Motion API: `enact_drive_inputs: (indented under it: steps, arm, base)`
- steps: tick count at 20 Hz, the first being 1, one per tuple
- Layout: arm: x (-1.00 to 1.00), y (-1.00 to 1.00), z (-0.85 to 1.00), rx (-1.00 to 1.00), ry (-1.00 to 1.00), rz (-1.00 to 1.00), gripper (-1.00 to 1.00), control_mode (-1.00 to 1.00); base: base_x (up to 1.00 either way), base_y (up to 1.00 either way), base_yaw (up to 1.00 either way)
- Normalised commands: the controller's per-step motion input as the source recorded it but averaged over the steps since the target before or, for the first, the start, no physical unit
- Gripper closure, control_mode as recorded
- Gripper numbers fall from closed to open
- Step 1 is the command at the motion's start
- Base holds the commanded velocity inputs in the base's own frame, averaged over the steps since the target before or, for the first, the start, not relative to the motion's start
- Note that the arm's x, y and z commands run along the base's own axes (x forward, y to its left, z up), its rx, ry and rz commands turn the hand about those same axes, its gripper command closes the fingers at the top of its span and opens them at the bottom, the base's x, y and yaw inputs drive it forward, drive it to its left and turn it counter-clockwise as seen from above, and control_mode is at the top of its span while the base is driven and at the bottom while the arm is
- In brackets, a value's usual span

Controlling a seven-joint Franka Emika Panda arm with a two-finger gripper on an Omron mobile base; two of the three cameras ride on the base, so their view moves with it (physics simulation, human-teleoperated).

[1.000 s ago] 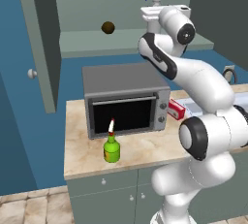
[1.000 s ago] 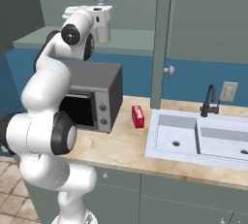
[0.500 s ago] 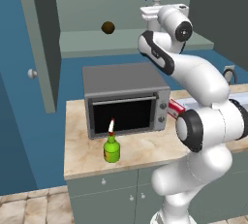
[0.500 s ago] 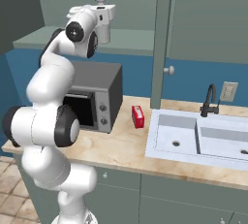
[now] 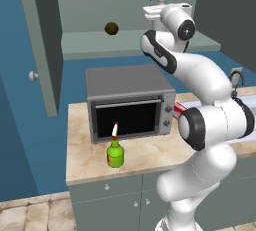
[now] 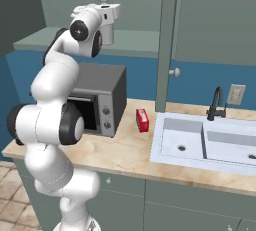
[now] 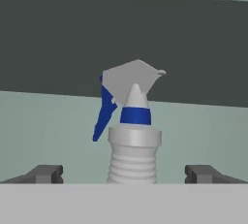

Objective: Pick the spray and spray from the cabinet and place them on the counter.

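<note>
I see my gripper with fingers spread wide, released, either side of the grey-white spray on the cabinet shelf; the green spray stands near the counter's front edge.

tall spray grey-white, blue trigger | short spray green | counter beige marbled

Kitchen scene, items counted by kind.
Two spray bottles, one grey-white and one green; one brown ball; one toaster oven; one red box.
</note>
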Motion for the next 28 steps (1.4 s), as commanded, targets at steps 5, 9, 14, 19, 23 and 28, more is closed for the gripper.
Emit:
enact_drive_inputs:
  steps: [5,9,14,19,23,28]
  arm:
    - [0.18,0.00,0.00,0.00,0.01,0.00,-1.00,-1.00]
    - [0.18,0.00,0.00,0.00,0.02,0.00,-1.00,-1.00]
    - [0.20,0.00,0.00,0.00,0.02,0.00,-1.00,-1.00]
    - [0.18,0.00,0.00,0.00,0.02,0.00,-1.00,-1.00]
    - [0.05,0.00,0.00,0.00,0.02,0.00,-1.00,-1.00]
    - [0.00,0.00,0.00,0.00,0.01,0.00,1.00,-1.00]
  base:
    - [0.00,0.00,0.00]
    - [0.00,0.00,0.00]
    - [0.00,0.00,0.00]
    - [0.00,0.00,0.00]
    - [0.00,0.00,0.00]
    - [0.00,0.00,0.00]
